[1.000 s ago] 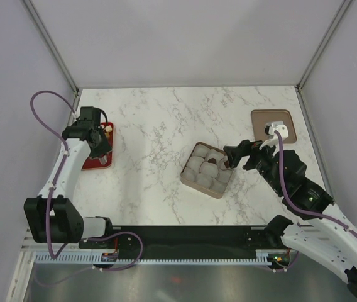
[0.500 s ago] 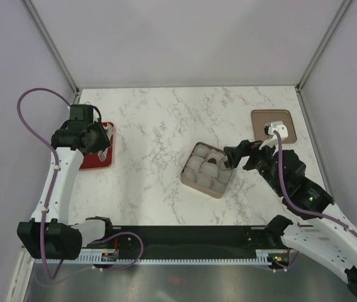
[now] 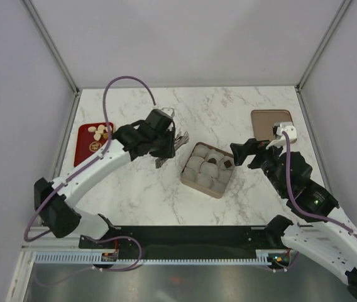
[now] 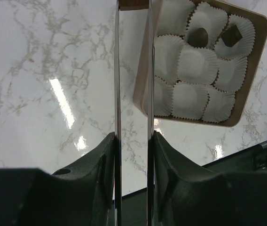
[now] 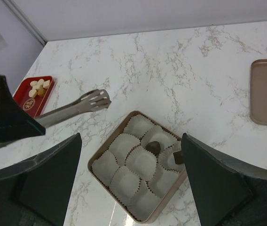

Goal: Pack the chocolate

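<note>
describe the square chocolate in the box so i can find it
Find the tan box at mid-table, lined with white paper cups. Two cups hold dark pieces: the square chocolate, nearer the right arm, has corners, unlike the round chocolate beside it.

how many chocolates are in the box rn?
2, both dark: round piece in the middle cup along one edge of the box, square piece in the corner cup beside it. Other seven cups look empty. Brown bit between the tongs' tips: can't tell.

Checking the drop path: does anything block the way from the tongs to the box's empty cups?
Nothing visible does: only bare table lies between the tongs and the open box, and its lid rests off to the side.
</note>
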Motion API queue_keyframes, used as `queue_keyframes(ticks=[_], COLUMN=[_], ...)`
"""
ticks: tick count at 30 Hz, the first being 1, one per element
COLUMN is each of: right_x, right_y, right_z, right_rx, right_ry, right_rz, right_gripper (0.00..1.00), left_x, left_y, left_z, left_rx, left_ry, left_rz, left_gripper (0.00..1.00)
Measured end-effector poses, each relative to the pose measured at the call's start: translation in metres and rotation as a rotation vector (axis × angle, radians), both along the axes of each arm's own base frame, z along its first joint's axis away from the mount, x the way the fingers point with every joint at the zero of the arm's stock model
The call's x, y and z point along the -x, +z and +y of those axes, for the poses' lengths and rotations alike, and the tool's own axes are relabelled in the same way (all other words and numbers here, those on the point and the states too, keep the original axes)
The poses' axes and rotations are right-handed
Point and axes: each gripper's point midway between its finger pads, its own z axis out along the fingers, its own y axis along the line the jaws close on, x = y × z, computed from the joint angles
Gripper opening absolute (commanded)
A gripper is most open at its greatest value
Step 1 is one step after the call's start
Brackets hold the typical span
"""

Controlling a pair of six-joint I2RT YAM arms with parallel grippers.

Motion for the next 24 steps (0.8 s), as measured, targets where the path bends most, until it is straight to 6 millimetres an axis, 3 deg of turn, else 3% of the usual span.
queue_keyframes(ticks=[3, 6, 14, 24], right_x=[0.0, 0.0, 0.0, -0.001], right_y=[0.002, 0.001, 0.0, -0.002], right_z=[-0.003, -0.005, -0.007, -0.009], right_rx=[0.0, 0.01, 0.016, 0.027], right_ry=[-0.011, -0.018, -0.032, -0.038], right_rz=[-0.003, 0.001, 0.005, 0.009], right_gripper=[0.95, 0.95, 0.95, 0.95], left_x=[-0.001, -0.002, -0.005, 0.011], left_y=[-0.014, -0.022, -0.014, -0.023], left_z=[-0.032, -0.047, -0.065, -0.083], left_rx=[-0.031, -0.061, -0.063, -0.087], left_ry=[-0.06, -0.084, -0.103, -0.163], left_rz=[0.018, 0.019, -0.019, -0.014], left_gripper=[0.38, 0.39, 0.4, 0.42])
